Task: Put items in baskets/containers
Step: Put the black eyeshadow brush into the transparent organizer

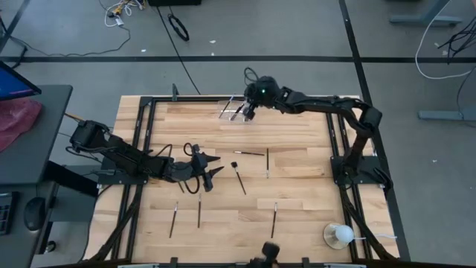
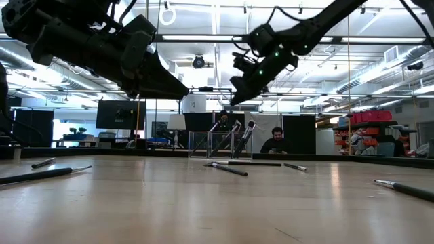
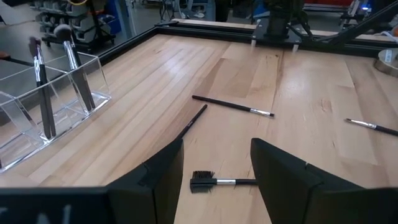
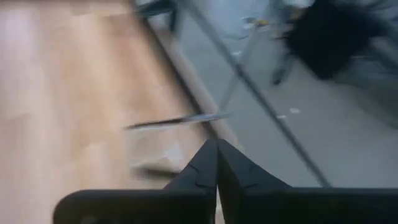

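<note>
A clear holder (image 1: 233, 112) stands at the table's far edge with a few brushes (image 3: 45, 93) leaning upright inside it. My right gripper (image 1: 251, 115) hovers shut just above and beside the holder (image 2: 220, 144), with nothing between its fingers (image 4: 217, 144). My left gripper (image 1: 218, 165) stands open near the table's middle left. A comb-headed brush (image 3: 217, 182) lies on the wood ahead of its fingers. Several more black brushes lie flat on the table, among them one (image 1: 249, 153) at the middle and one (image 1: 199, 212) near the front.
A white round object on a clear base (image 1: 338, 235) sits at the near right corner. Black frame rails (image 1: 141, 126) run along the table's sides. Bare wood lies between the scattered brushes (image 1: 274, 219) and the holder.
</note>
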`<act>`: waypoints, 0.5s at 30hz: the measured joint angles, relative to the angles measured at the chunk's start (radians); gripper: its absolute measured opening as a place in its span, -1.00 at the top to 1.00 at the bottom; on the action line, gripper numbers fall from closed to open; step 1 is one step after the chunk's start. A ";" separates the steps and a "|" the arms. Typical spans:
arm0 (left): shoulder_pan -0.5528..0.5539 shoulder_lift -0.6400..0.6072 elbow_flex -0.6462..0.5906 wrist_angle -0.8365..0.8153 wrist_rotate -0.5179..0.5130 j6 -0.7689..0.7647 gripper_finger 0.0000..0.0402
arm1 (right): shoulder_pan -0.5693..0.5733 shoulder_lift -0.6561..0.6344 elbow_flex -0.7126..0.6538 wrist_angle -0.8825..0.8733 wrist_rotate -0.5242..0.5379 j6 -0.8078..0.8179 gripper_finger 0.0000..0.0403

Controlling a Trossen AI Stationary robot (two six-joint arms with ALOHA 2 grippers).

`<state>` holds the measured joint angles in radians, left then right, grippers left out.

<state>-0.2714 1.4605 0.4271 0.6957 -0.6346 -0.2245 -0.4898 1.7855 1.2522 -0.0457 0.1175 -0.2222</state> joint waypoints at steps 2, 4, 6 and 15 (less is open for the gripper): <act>0.000 0.000 0.000 -0.007 0.002 -0.006 0.04 | 0.044 -0.002 0.000 -0.044 -0.033 -0.001 0.98; 0.000 0.000 0.000 -0.019 0.003 -0.027 0.04 | 0.100 -0.002 -0.004 -0.078 -0.045 0.000 0.99; 0.000 0.000 0.001 -0.032 0.003 -0.047 0.04 | 0.163 -0.002 -0.037 -0.052 -0.046 0.004 0.99; -0.042 -0.060 0.038 -0.364 0.025 -0.349 0.10 | 0.388 -0.002 -0.266 0.189 0.012 0.113 0.99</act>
<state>-0.3135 1.4000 0.4653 0.3318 -0.6092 -0.5738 -0.1020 1.7836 0.9860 0.1431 0.1297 -0.1094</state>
